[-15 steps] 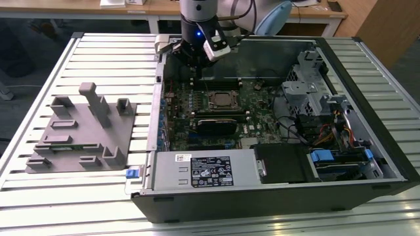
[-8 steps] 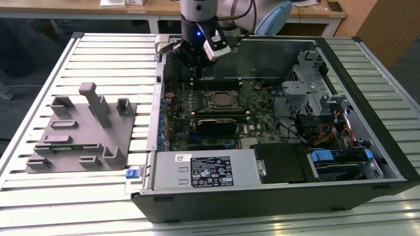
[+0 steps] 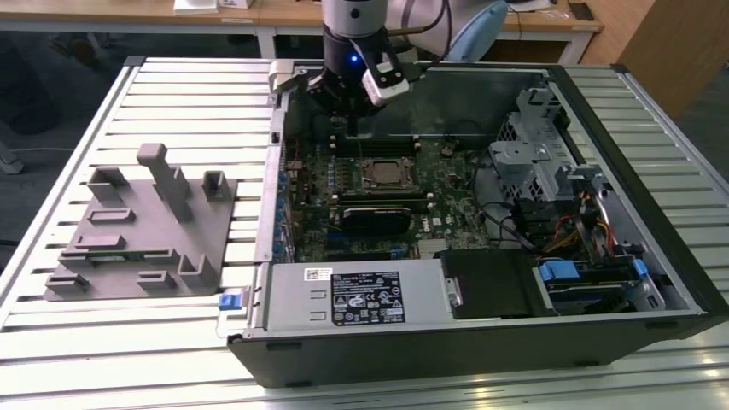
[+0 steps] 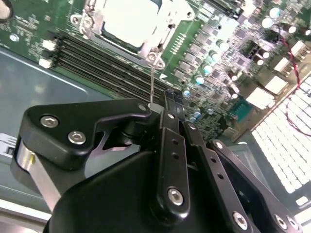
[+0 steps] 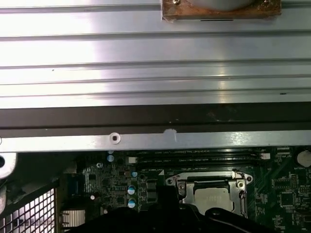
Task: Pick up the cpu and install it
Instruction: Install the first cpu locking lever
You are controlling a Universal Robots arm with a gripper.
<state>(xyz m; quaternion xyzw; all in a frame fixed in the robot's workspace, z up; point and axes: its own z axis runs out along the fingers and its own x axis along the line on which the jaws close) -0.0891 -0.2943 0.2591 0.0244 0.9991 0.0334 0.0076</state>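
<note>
Your gripper [image 3: 355, 128] is hovering inside the open PC case [image 3: 638, 282] above the motherboard, jaws looking closed on nothing, while the cpu [image 3: 384, 172] is sitting in its socket [image 5: 211, 191].

- The pale blue and grey robot arm [image 3: 462, 30] comes in from the exterior view's one o'clock edge.
- Its black wrist points straight down.
- The black metal gripper [image 3: 345, 128] hangs below, fingers [image 4: 170, 104] drawn together and empty.
</note>
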